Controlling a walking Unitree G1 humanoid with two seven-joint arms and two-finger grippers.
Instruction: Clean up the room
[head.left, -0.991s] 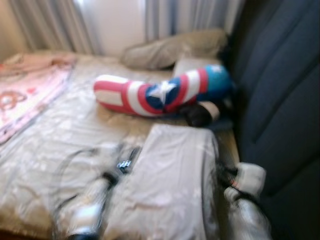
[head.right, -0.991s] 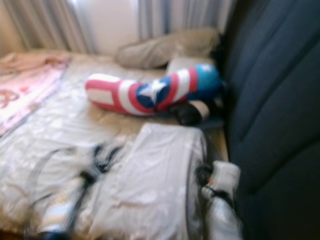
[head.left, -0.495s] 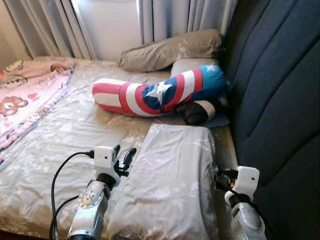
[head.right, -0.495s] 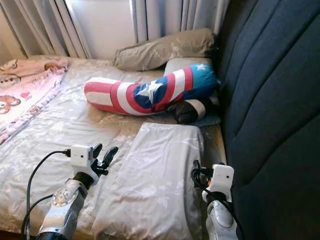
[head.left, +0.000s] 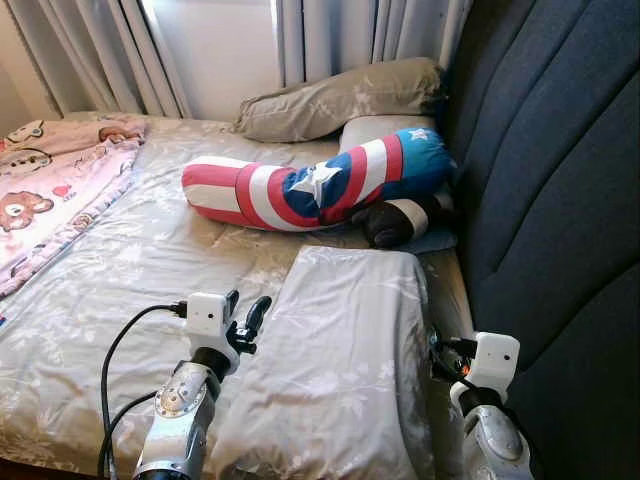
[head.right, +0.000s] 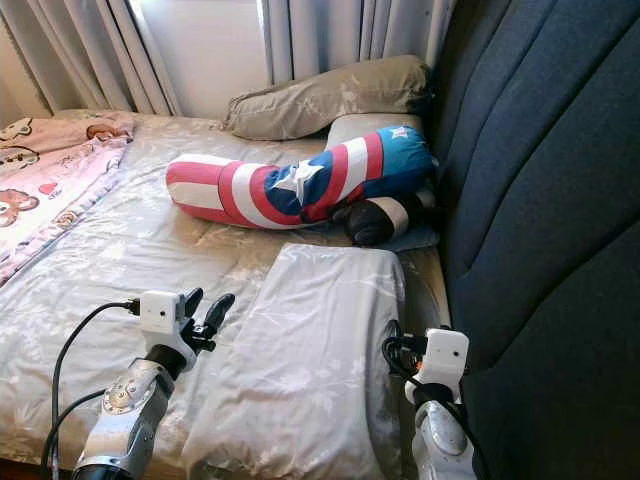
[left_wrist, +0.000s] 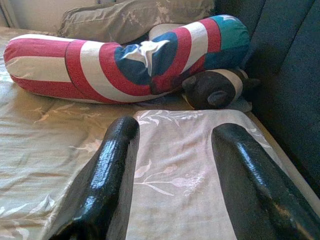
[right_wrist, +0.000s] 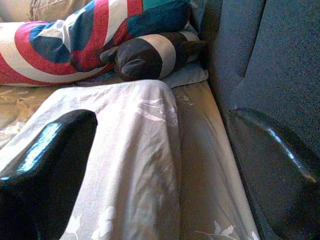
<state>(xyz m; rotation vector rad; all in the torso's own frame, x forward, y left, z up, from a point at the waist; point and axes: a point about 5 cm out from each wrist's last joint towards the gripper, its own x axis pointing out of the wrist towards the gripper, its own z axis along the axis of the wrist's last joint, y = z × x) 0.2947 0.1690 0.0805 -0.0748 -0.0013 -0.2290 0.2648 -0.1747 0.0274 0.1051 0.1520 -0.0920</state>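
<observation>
1. The left gripper (head.left: 246, 312) hovers low over the near part of the bed (head.left: 120, 270), just left of the grey pillow (head.left: 345, 350). Its two black fingers (left_wrist: 112, 165) stand apart, released, with nothing between them. In the left wrist view the pillow's top fills the gap between the fingers; whether they touch the fabric cannot be told.

2. The right gripper (right_wrist: 165, 165) sits on the right side of the same pillow, between it and the dark blue padded headboard (head.left: 560, 180). Its jaws are spread wide and hold nothing. One finger is over the pillow's right slope, the other lies close along the headboard.

3. The grey pillow, with a pale floral print, lies lengthwise at the near right of the bed, between the two grippers.

4. Farther off, a long bolster (head.left: 310, 185) in red and white stripes with a blue patch and white star lies across the bed, its blue end against the headboard.

5. A dark brown and cream plush toy (head.left: 395, 220) sits just near the bolster's right end, touching it, between the bolster and the grey pillow.

6. A beige pillow (head.left: 340, 95) lies at the far side below the curtains (head.left: 330, 35).

7. A pink blanket (head.left: 50, 190) with bear prints covers the far left of the bed.
</observation>
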